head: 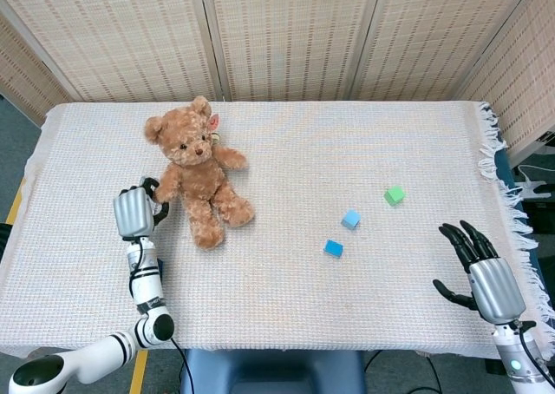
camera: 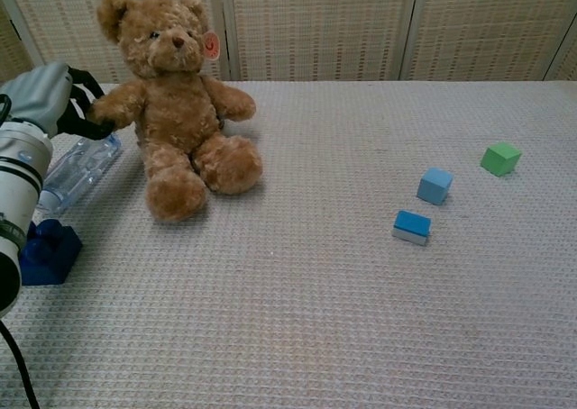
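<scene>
The left arm comes up from the near edge, its white forearm rising steeply to the left hand (head: 134,213), which shows its grey back with the dark fingers (camera: 86,112) curled forward and closed on a soft brown paw. Well apart on the other side, the right hand (head: 482,271) is held about level, pointing forward, fingers spread apart and thumb out sideways, holding nothing.
</scene>
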You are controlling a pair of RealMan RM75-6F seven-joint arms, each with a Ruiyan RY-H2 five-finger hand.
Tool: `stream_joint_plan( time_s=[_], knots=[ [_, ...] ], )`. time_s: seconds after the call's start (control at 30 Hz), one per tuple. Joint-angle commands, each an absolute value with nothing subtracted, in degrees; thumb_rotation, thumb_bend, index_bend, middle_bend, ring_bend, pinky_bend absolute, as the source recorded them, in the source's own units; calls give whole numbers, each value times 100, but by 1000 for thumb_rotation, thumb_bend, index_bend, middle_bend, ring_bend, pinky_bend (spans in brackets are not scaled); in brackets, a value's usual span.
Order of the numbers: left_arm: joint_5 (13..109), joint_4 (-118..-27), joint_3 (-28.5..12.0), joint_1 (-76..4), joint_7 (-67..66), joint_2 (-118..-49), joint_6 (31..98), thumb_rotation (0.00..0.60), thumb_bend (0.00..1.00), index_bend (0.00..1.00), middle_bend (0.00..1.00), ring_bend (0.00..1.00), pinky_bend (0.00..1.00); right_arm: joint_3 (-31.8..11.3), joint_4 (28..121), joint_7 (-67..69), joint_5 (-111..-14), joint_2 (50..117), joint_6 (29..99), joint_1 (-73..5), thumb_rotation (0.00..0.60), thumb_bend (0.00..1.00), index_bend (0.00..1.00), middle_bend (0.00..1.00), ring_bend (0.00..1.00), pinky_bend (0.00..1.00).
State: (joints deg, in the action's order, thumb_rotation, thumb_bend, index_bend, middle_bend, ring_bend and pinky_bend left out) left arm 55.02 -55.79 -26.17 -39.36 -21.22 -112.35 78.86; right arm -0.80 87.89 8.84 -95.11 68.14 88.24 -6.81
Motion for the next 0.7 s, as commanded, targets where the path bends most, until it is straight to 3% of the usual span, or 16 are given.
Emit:
stream_joint_plan(
  time_s=[0.03, 0.37, 0.7],
  knots=[
    [5197, -5768, -2682, -3878, -2392, -11190, 7629, 600, 359, 530, 601, 516, 459, -59, 8803, 888, -9508, 6804, 8769, -700, 600, 94, 101, 96, 0, 128],
    [5737, -5602, -2606, -3859, -1739, -11244, 7947, 600, 357, 525, 598, 516, 459, -82, 8803, 889, -9475, 6822, 8771, -699, 600, 95, 107, 96, 0, 128],
    [4792, -6334, -2756, -3749, -2784, -10932, 7229, 600, 357, 527, 595, 515, 463, -76, 8815, 897, -9473, 6811, 8761, -700, 600, 95, 109, 96, 0, 128]
  ],
)
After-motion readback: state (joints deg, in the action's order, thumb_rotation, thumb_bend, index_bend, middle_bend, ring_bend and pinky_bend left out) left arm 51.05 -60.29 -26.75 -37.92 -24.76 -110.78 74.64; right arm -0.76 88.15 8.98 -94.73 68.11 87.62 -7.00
